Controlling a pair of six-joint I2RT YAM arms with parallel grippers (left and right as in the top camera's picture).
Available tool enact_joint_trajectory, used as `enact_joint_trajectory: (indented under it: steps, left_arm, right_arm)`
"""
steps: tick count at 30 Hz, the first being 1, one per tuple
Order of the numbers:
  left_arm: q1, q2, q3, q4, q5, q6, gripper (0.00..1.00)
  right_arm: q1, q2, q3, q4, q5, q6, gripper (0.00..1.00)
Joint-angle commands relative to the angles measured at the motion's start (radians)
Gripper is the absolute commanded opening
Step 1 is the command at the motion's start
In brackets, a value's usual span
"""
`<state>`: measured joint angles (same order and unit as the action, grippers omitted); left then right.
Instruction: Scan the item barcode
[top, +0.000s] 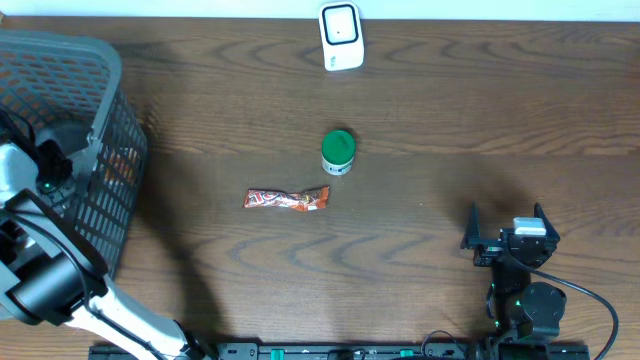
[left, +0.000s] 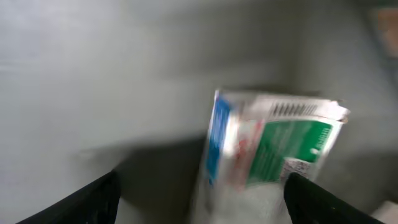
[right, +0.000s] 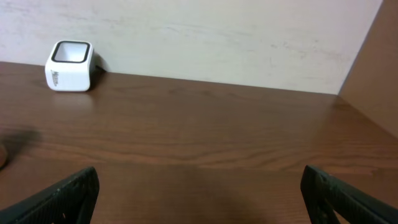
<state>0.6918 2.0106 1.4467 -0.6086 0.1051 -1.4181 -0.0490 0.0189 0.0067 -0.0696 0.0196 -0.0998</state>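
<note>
1. Overhead: the basket (top: 108, 75) sits at the left edge of the bench (top: 200, 110). The left arm (top: 45, 275) reaches into it, and its tip can't be made out through the mesh. The scanner (top: 341, 37) is at the far edge, mid-bench. A green-lidded jar (top: 338, 152) stands mid-bench, with a wrapper (top: 287, 199) lying flat near it on the near-left side, not touching. The right end effector (top: 506, 218) is over the near-right part of the bench, well apart from all items, with its jaws spread and empty.
2. Left wrist: very blurred. The left end effector (left: 203, 180) has its jaws wide apart, fingertips (left: 93, 199) in the lower corners of the frame. A packet (left: 273, 137) (blue, white and green) lies just ahead against a grey surface. Its lower right part is near the right finger, and it doesn't look clamped. No barcode can be read through the blur.
3. Right wrist: the jaws are fully spread with nothing between them, only bare bench. The scanner (right: 69, 65) is far left, at the wall (right: 217, 37).
</note>
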Motion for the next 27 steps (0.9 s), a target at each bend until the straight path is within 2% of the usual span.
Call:
enact_joint_trajectory:
  steps: [1,7,10,18,21,25,26,27]
  left_arm:
    - [-0.004,0.043,0.011,0.03,0.037,-0.016,0.85]
    - [-0.004,0.043,0.011,0.062,0.04,-0.011,0.85]
    - [-0.003,0.04,0.011,0.053,0.092,0.077,0.85]
    - [0.022,-0.095,0.011,-0.143,0.093,0.116,0.85]
    - [0.02,-0.196,0.011,-0.126,0.093,0.321,0.85]
    - [-0.019,-0.268,0.011,-0.013,0.094,0.674,0.96]
    - [-0.034,-0.273,0.011,0.005,0.094,0.732,0.96]
    - [-0.048,-0.273,0.011,0.013,0.094,0.766,0.92]
  right_arm:
    - [0.008,-0.001,-0.001,-0.002,0.008,-0.013,0.99]
    - [0.008,-0.001,-0.001,-0.002,0.008,-0.013,0.99]
    - [0.008,-0.001,-0.001,-0.002,0.008,-0.013,0.99]
    - [0.008,-0.001,-0.001,-0.002,0.008,-0.013,0.99]
    - [0.008,-0.001,-0.001,-0.002,0.009,-0.014,0.99]
    - [0.008,-0.001,-0.001,-0.002,0.009,-0.013,0.99]
    - [0.008,-0.001,-0.001,-0.002,0.009,-0.014,0.99]
    - [0.008,-0.001,-0.001,-0.002,0.008,-0.013,0.99]
